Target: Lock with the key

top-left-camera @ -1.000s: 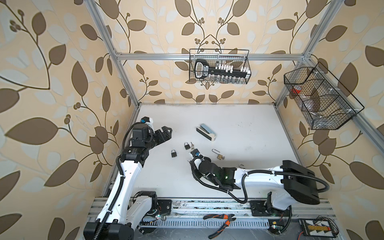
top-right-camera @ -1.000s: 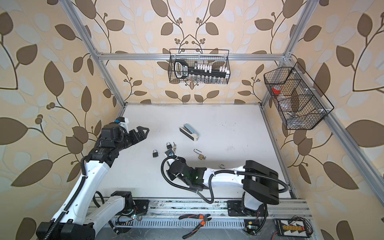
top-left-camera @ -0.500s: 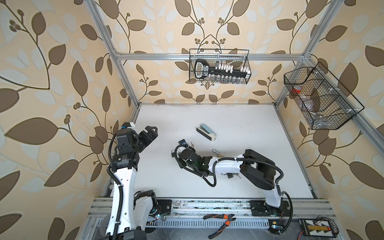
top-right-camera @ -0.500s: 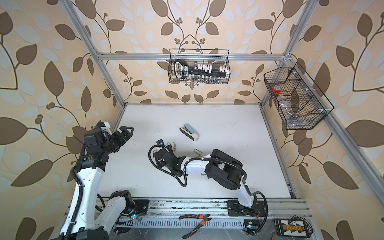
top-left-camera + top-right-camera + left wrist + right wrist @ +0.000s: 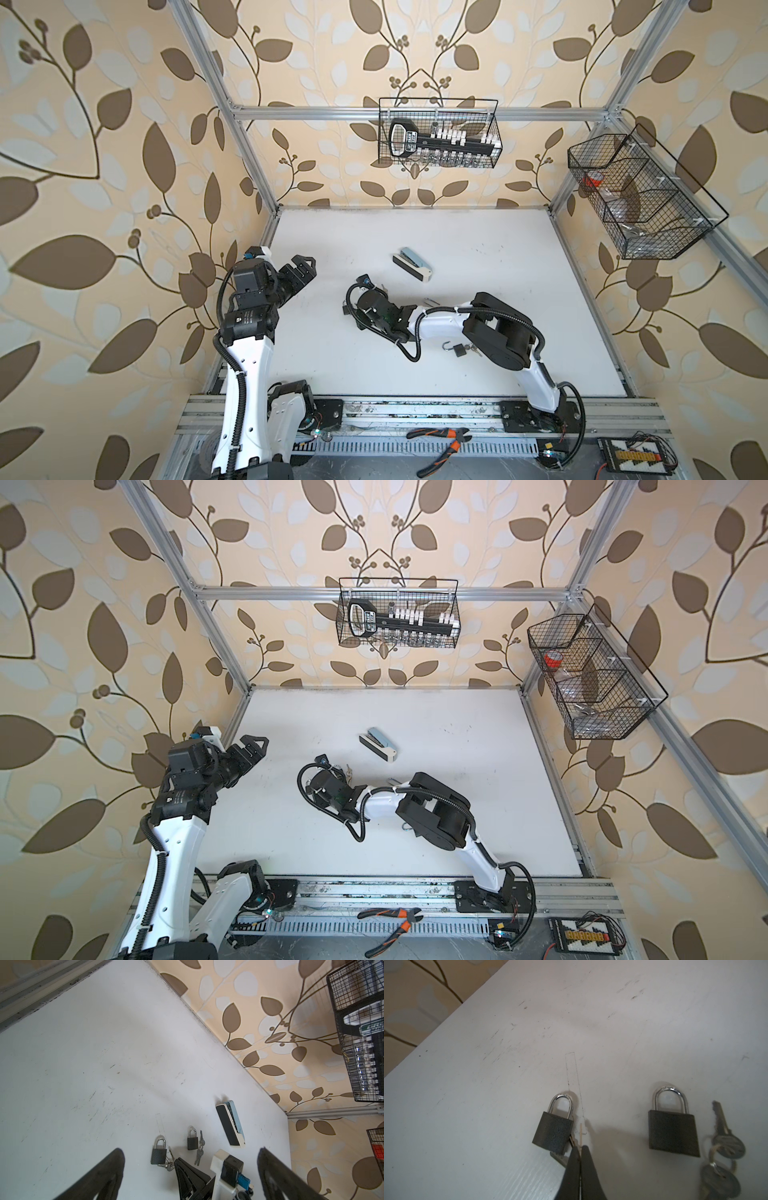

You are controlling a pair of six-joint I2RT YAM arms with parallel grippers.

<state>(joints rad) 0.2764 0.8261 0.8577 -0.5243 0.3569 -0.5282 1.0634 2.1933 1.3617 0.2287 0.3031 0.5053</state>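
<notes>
Two shut black padlocks lie on the white table. My right gripper (image 5: 580, 1148) is shut on a thin key seen edge-on; its blade (image 5: 581, 1133) sticks out past the fingertips beside the lower corner of the left padlock (image 5: 553, 1134). More keys (image 5: 558, 1158) show under that padlock. The other padlock (image 5: 672, 1134) has a key bunch (image 5: 724, 1147) beside it. In the left wrist view both padlocks (image 5: 159, 1153) (image 5: 192, 1139) lie ahead of the right gripper (image 5: 178, 1160). My left gripper (image 5: 301, 270) hangs open and empty near the table's left edge.
A light blue stapler (image 5: 413, 262) lies behind the padlocks. A third padlock (image 5: 458, 350) with its shackle open lies by the right arm's elbow (image 5: 498, 332). Wire baskets (image 5: 438, 133) (image 5: 640, 195) hang on the back and right walls. Pliers (image 5: 440, 440) rest on the front rail.
My right gripper, still shut, has moved left across the table to the left padlock, its arm unfolding at the elbow. My left gripper has drawn back toward the left edge, still open.
</notes>
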